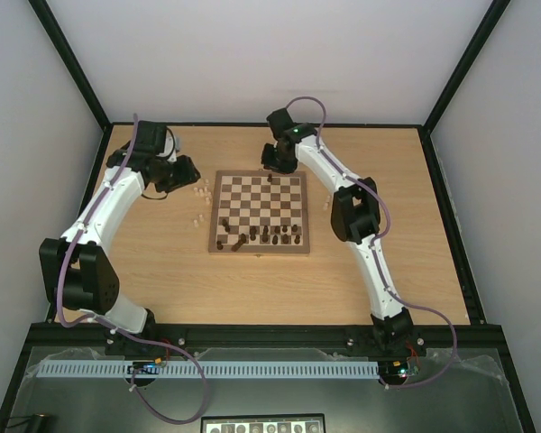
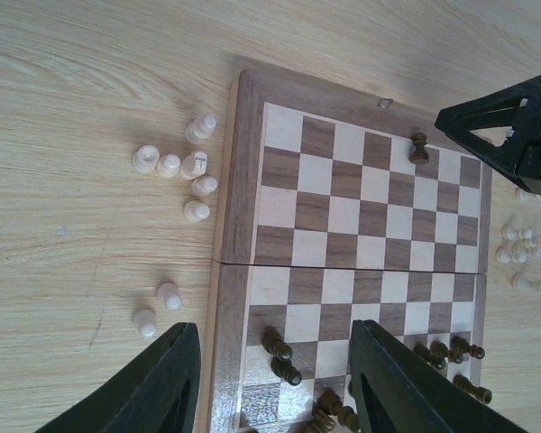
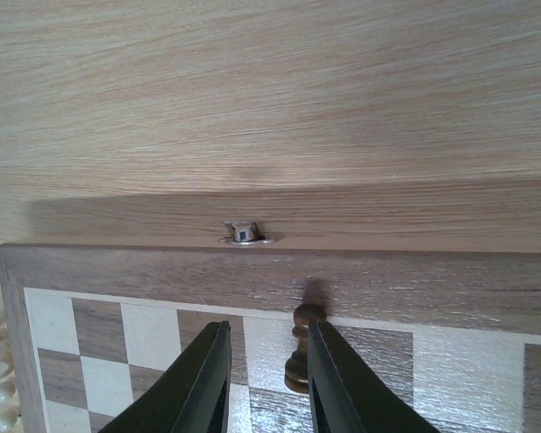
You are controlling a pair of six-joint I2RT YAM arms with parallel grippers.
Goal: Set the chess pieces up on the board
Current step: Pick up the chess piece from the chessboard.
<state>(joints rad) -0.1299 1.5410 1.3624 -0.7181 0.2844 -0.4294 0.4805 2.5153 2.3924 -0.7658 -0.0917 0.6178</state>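
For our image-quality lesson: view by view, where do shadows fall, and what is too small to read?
Top external: even light, chess pieces too small to identify. Left wrist: board sharp, pale pieces cast faint shadows. Right wrist: shadow band on table beyond board; dark pawn shadows the border.

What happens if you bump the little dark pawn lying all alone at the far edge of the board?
It wouldn't tip: the dark pawn already lies on its side. Being round, it might roll across the board, which looks smooth. It looks like small solid wood, so likely light and stiff.
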